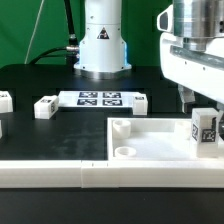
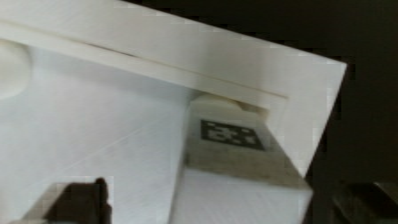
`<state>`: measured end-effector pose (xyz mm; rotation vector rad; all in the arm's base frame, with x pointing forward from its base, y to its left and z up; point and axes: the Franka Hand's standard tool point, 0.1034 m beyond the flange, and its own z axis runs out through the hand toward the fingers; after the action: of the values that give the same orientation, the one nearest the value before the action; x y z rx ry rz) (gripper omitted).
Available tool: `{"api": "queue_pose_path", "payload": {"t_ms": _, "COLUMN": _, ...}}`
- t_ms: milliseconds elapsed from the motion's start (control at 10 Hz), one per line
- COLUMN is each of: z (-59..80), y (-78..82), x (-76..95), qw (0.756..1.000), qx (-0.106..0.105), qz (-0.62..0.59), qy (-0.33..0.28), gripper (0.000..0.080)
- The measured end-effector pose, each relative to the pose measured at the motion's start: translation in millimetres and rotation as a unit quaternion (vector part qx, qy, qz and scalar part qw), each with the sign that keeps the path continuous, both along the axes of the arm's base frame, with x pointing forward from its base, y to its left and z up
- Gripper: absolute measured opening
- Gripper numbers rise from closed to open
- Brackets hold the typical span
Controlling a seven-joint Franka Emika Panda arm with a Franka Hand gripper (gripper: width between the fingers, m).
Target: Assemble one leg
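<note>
We see the arm's gripper (image 1: 197, 98) poised low over the white panel (image 1: 160, 140), right above a tagged leg (image 1: 205, 127) standing upright on the panel near the exterior view's right edge. The fingers are open and grip nothing. Two round sockets (image 1: 121, 127) mark the panel's left side. Behind, the marker board (image 1: 100, 98) lies flat, with loose legs (image 1: 45, 107) on the black table (image 1: 40, 135).
</note>
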<state>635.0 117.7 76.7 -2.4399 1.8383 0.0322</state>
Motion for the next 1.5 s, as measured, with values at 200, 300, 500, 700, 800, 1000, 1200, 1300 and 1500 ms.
{"api": "queue_pose_path", "payload": {"t_ms": 200, "z": 0.5, "y": 2.3, "x": 1.9, "qw": 0.993, "qx": -0.006, "qz": 0.119, "qy": -0.015, "gripper": 0.0642}}
{"api": "queue_pose_path", "payload": {"t_ms": 300, "z": 0.2, "y": 3.5, "x": 1.4, "qw": 0.983, "qx": -0.011, "qz": 0.181, "qy": -0.019, "gripper": 0.0648}}
{"api": "queue_pose_path", "payload": {"t_ms": 500, "z": 0.0, "y": 9.0, "x": 1.7, "qw": 0.954, "qx": -0.027, "qz": 0.297, "qy": -0.026, "gripper": 0.0649}}
{"api": "queue_pose_path", "payload": {"t_ms": 700, "z": 0.9, "y": 11.3, "x": 2.3, "qw": 0.914, "qx": -0.038, "qz": 0.403, "qy": -0.031, "gripper": 0.0649}}
{"api": "queue_pose_path", "payload": {"t_ms": 800, "z": 1.9, "y": 10.8, "x": 3.1, "qw": 0.892, "qx": -0.039, "qz": 0.448, "qy": -0.033, "gripper": 0.0649}}
{"api": "queue_pose_path", "payload": {"t_ms": 1000, "z": 2.1, "y": 9.3, "x": 3.6, "qw": 0.846, "qx": -0.046, "qz": 0.531, "qy": -0.036, "gripper": 0.0649}}
{"api": "queue_pose_path", "payload": {"t_ms": 1200, "z": 2.1, "y": 6.5, "x": 4.2, "qw": 0.793, "qx": -0.048, "qz": 0.606, "qy": -0.039, "gripper": 0.0649}}
{"api": "queue_pose_path", "payload": {"t_ms": 1300, "z": 2.1, "y": 4.8, "x": 4.5, "qw": 0.781, "qx": -0.049, "qz": 0.622, "qy": -0.040, "gripper": 0.0649}}
{"api": "queue_pose_path", "payload": {"t_ms": 1500, "z": 2.0, "y": 4.2, "x": 4.6, "qw": 0.774, "qx": -0.049, "qz": 0.630, "qy": -0.040, "gripper": 0.0622}}
